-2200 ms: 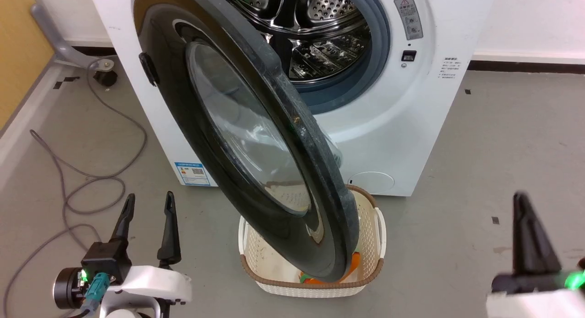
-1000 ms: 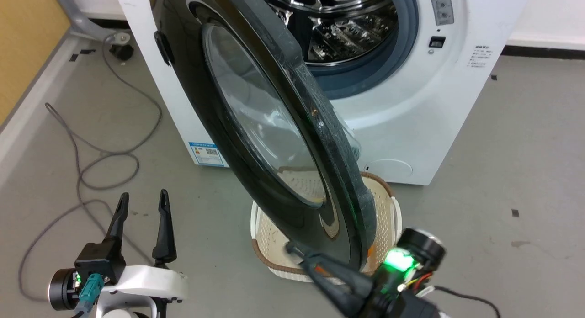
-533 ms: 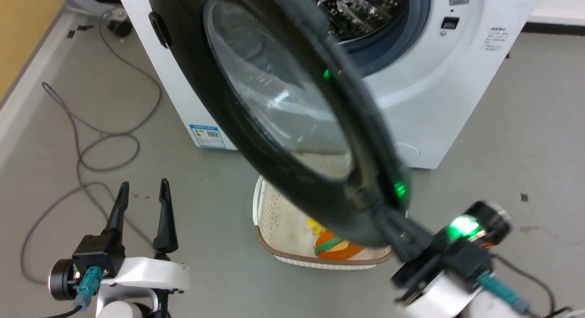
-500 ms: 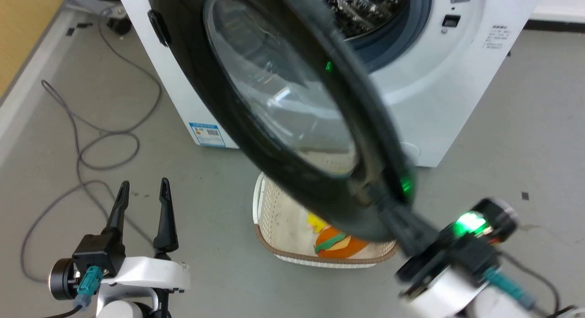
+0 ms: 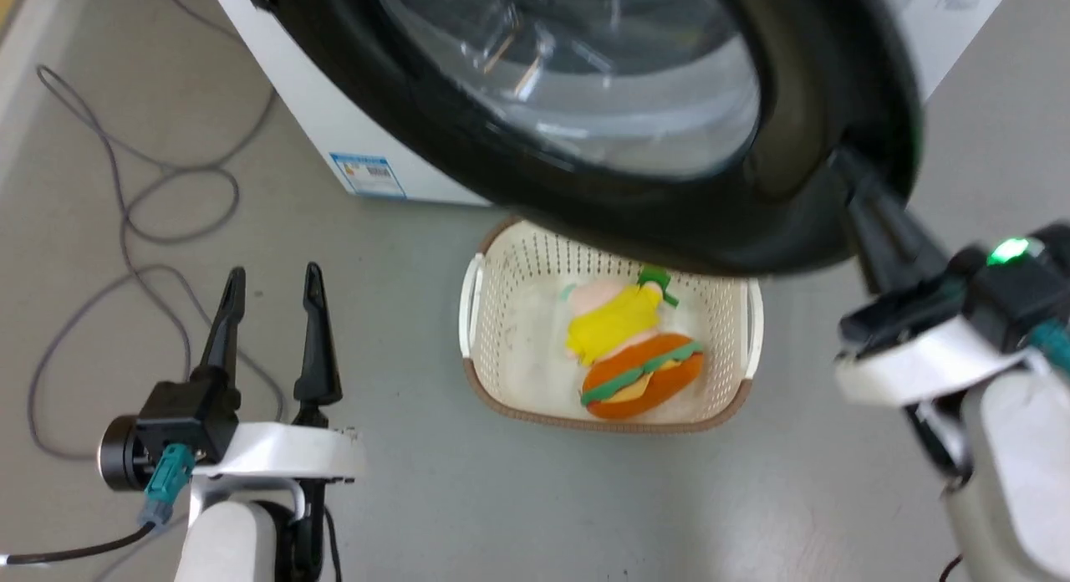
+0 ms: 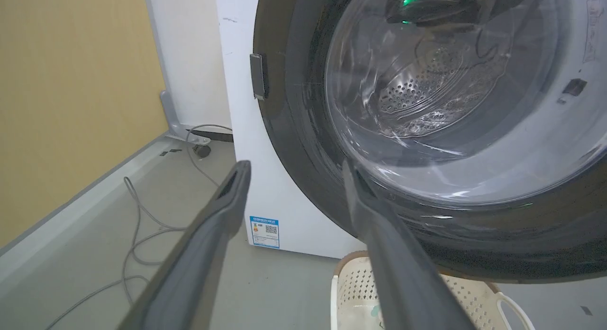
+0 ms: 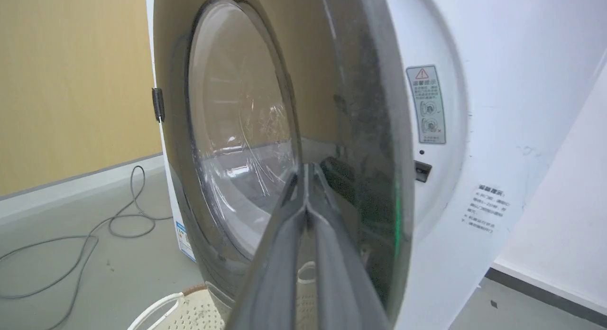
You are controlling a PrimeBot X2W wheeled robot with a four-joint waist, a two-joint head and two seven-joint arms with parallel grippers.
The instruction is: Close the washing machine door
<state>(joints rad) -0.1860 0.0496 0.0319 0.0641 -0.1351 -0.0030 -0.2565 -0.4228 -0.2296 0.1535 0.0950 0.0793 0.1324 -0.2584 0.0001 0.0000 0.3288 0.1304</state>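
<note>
Door (image 5: 577,72), ajar before the machine (image 5: 334,122), is touched at its glossy rim by the clenched right tool (image 5: 848,164), whose tips could be slid off, so it might be left unlatched; the left tool (image 5: 272,277) is held released.

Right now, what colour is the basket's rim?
Brown band around the cream, perforated basket; clearest in the head view.

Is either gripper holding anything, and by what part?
Nothing is gripped. The right gripper is shut empty, tips against the black rim of the washing machine door; the left gripper is open, empty.
</note>
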